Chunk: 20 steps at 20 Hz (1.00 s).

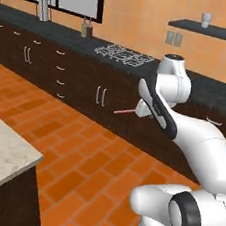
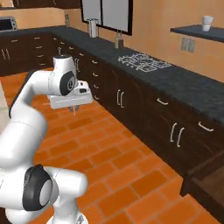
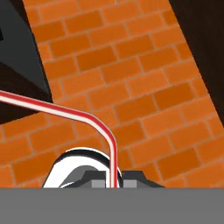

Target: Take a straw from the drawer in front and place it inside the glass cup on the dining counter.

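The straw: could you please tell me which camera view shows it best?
The hand view: the straw crosses the picture large, red and white with a bend, running down into the shut gripper. The left base view shows a thin pink sliver beside the hand; the right base view barely a faint line beneath it.

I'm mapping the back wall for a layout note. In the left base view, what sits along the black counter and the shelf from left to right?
White jug-like container → brown bottle → stove grate → wall outlet → white cup on the dark shelf.
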Motion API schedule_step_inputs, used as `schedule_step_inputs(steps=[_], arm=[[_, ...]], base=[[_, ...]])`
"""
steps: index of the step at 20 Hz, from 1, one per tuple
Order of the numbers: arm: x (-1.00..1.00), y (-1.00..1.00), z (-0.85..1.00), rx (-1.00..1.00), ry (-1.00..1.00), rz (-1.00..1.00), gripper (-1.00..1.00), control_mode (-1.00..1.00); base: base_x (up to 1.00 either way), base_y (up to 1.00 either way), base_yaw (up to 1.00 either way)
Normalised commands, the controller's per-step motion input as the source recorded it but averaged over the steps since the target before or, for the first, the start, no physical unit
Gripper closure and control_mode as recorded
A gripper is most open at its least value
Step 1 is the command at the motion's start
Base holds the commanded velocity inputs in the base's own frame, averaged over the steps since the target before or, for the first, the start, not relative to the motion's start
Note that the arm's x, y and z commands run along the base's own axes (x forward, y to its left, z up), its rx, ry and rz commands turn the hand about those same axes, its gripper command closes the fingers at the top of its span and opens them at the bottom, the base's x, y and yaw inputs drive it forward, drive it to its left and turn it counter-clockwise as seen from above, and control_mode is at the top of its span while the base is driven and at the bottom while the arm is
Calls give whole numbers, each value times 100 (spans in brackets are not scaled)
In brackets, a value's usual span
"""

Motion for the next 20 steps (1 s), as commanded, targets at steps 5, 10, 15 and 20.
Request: schedule_step_inputs(steps=[5,10,15,20], arm=[[0,0,0,0,0,0,100,100],[0,0,0,0,0,0,100,100],[0,0,0,0,0,0,100,100],[0,0,0,0,0,0,100,100]], base=[[0,62,87],[-8,95,50],[-13,100,15],[-1,100,5]])
